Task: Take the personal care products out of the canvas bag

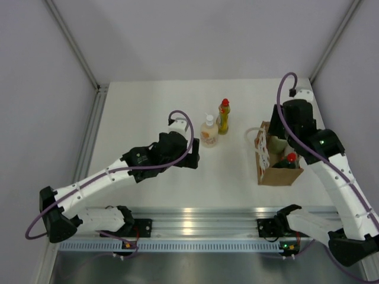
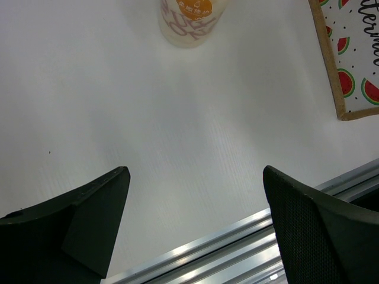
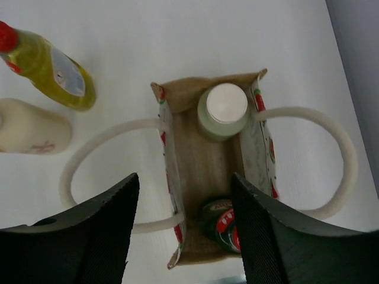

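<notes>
The right tool point(image 3: 185, 177) hangs over the open mouth of the canvas bag point(image 3: 207, 80), tilted well off straight down, its two dark fingers spread wide and holding nothing. Directly beneath it, inside the bag, two bottles stand upright, so their long axes point up toward the tool. The dark green red-capped bottle point(image 3: 220, 223) sits at the bag's near end, between the fingers and close against the right one, which hides part of it. The plain cream white-capped bottle point(image 3: 224, 106) sits at the bag's far end, just ahead of the fingertips, its round cap fully in view. The bag's white loop handles lie splayed to either side.

The bag stands by the right edge of the worktop point(image 1: 148, 106), nearer the front edge than the far one. The cream pump bottle point(image 1: 209, 131) and the slim yellow red-capped bottle point(image 1: 224, 116) stand side by side near the worktop's middle, well apart from the bag.

The left tool point(image 2: 195, 171) hovers just short of the pump bottle, also wide open and empty. The right arm is plainly nearer the bag; a straight descent looks like what the next grasp calls for.
</notes>
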